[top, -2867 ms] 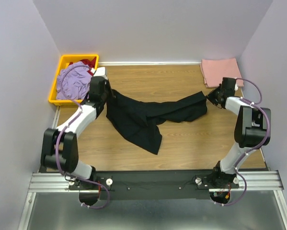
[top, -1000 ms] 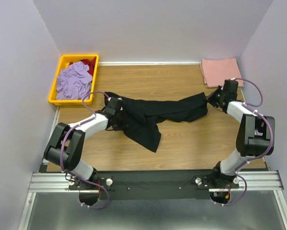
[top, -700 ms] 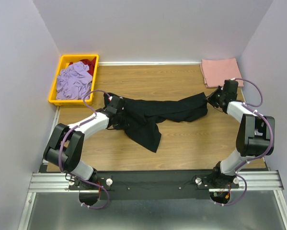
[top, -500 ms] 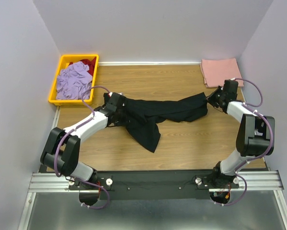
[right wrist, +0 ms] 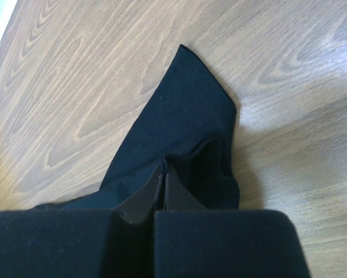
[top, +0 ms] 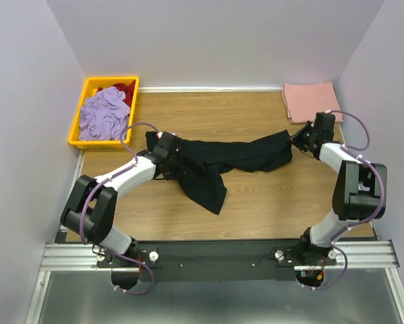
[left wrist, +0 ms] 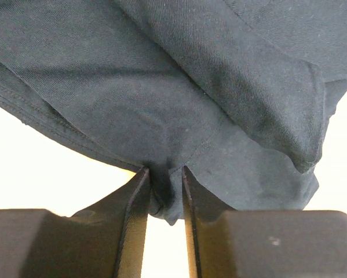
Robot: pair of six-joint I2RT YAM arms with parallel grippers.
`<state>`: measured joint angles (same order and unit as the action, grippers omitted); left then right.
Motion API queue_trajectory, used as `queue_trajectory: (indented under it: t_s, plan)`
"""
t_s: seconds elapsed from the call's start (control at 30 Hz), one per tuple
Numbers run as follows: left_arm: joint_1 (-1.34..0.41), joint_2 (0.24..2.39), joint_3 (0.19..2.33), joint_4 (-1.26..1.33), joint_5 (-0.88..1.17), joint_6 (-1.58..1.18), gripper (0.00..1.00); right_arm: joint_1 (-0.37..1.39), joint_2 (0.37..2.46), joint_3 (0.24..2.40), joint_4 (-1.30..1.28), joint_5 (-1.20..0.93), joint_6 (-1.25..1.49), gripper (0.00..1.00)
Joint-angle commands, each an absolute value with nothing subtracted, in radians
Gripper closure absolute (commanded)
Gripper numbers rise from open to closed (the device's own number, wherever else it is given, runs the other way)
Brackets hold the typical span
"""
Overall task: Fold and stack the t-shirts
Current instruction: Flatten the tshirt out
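Wooden table (top: 255, 202), left fingers (left wrist: 132, 220) and right fingers (right wrist: 143, 204) low, apart, right pinching an end of black t-shirt (top: 208, 162), left part open around a fold

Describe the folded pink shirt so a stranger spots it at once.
On the wooden table, go to the far right corner. The salmon-pink t-shirt lies there. It is the only garment folded into a flat rectangle; the black t-shirt sprawls unfolded mid-table, while the lavender garment and red garment are heaped in the yellow bin.

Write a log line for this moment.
left hand: part open at black t-shirt | right hand: grips its other end | pink t-shirt: folded, far corner
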<state>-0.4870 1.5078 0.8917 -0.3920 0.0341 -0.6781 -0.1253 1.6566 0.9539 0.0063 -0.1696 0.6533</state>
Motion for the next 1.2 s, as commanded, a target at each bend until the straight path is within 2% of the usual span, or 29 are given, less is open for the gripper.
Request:
queue_trajectory:
  t_s: [0.0, 0.17, 0.43, 0.67, 0.97, 1.17]
  plan:
    - [-0.495, 1.509, 0.913, -0.41, 0.008, -0.67, 0.63, -0.123, 1.646, 0.937, 0.011, -0.169, 0.638, 0.99]
    - [-0.5, 1.513, 0.934, -0.417, 0.008, -0.666, 0.6, -0.123, 1.643, 0.937, 0.011, -0.166, 0.638, 0.99]
    - [-0.503, 1.531, 0.969, -0.449, -0.048, -0.635, 0.47, -0.123, 1.643, 0.937, 0.011, -0.167, 0.638, 0.99]
    - [-0.512, 1.552, 0.948, -0.423, -0.008, -0.638, 0.47, -0.123, 1.646, 0.936, 0.011, -0.169, 0.637, 0.99]
    - [-0.523, 1.54, 0.884, -0.391, 0.023, -0.675, 0.58, -0.123, 1.652, 0.936, 0.012, -0.17, 0.641, 0.99]
    - [-0.523, 1.543, 0.879, -0.383, 0.018, -0.683, 0.74, -0.123, 1.655, 0.936, 0.012, -0.167, 0.64, 0.99]
